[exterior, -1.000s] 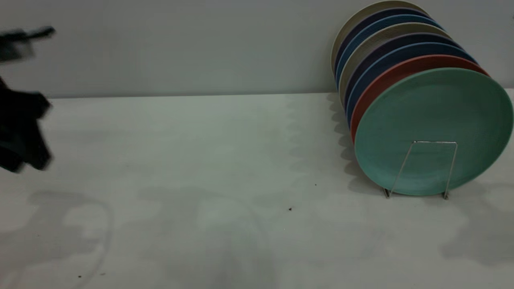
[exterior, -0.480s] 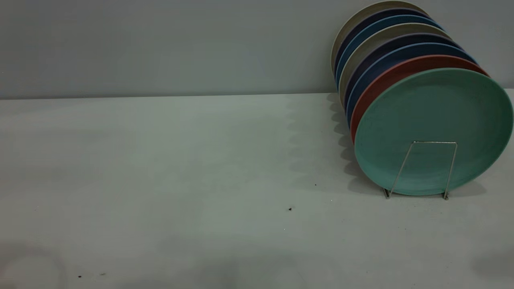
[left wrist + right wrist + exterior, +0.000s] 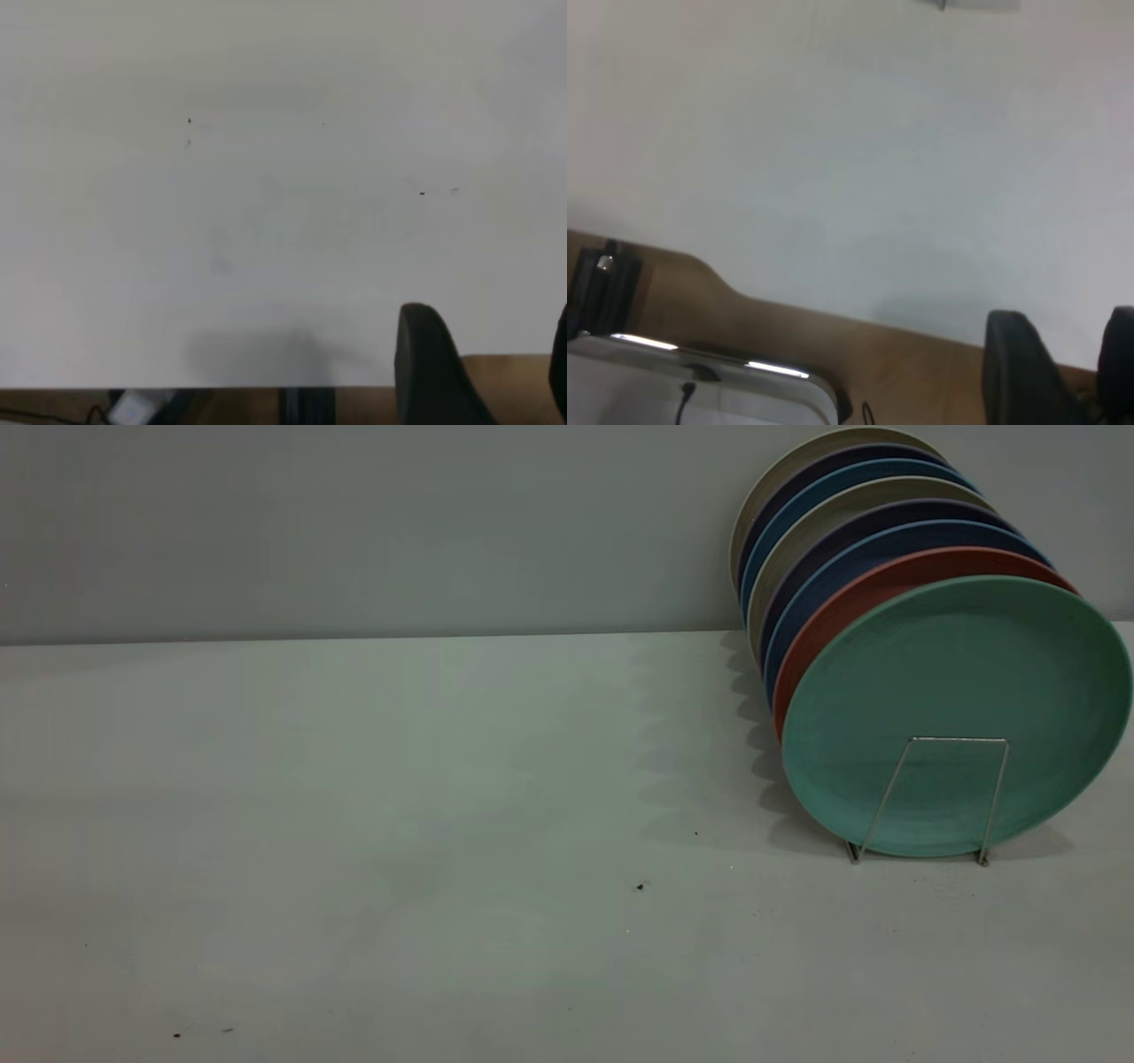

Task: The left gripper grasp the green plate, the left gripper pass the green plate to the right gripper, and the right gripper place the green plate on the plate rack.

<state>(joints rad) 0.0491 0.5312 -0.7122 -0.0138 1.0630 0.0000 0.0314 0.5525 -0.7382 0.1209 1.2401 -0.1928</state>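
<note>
Green plate (image 3: 961,700) stands on edge in the rack (image 3: 930,797), frontmost of the row, leaning back on the red plate (image 3: 850,602) behind it. The front wire loop crosses the plate's lower face and seems to act as the stop that keeps its foot from sliding forward; the lean comes from the stack behind. Behind the red plate: blue, dark and beige plates, each in turn, all tilted the same way, the last near the wall.

Rack sits on the counter (image 3: 443,824). Counter beside the rack carries only a few dark specks.

Neither arm shows in the exterior view; both are well away from the rack. Left tool (image 3: 483,372) hangs over the counter's near edge, with one finger and a sliver of the other showing apart, nothing between them. Right tool (image 3: 1063,372) likewise hangs over the counter edge, fingers apart and gripping nothing.

Judgement: the plate is racked and free of both tools, so the placing looks done; arms are still moving, clear of the rack so nothing nudges the leaning row.
</note>
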